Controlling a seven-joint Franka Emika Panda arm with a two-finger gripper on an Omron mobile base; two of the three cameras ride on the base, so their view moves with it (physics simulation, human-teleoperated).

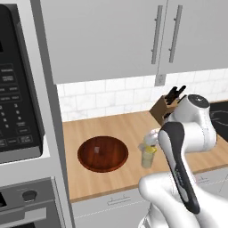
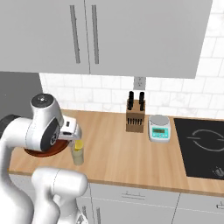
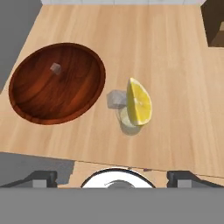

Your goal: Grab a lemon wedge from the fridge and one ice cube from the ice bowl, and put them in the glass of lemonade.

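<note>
- Tool [image 3: 112, 177] hangs above the glass of lemonade [image 1: 148, 156], tips wide apart, clamped on nothing.
- Lemon wedge [image 3: 138, 102] sits on the glass rim; ice cube [image 3: 116, 99] beside it, touching.
- Ice bowl [image 1: 103, 153] on the tabletop [image 2: 131, 153], just beside the glass; one cube [image 3: 55, 68] inside.
- Judgement: the cube is slick and tiny, so pinch flat faces; the glass is tippy.
- Hand view shows wedge and cubes; left base view shows them less clearly.

Hidden and cut-off parts

In the right base view the white arm covers most of the wide dark reddish-brown wooden bowl [image 2: 43, 153]; in the hand view the bright yellow lemon wedge [image 3: 139, 102] hides most of the small clear lemonade glass [image 3: 127, 119].
</note>
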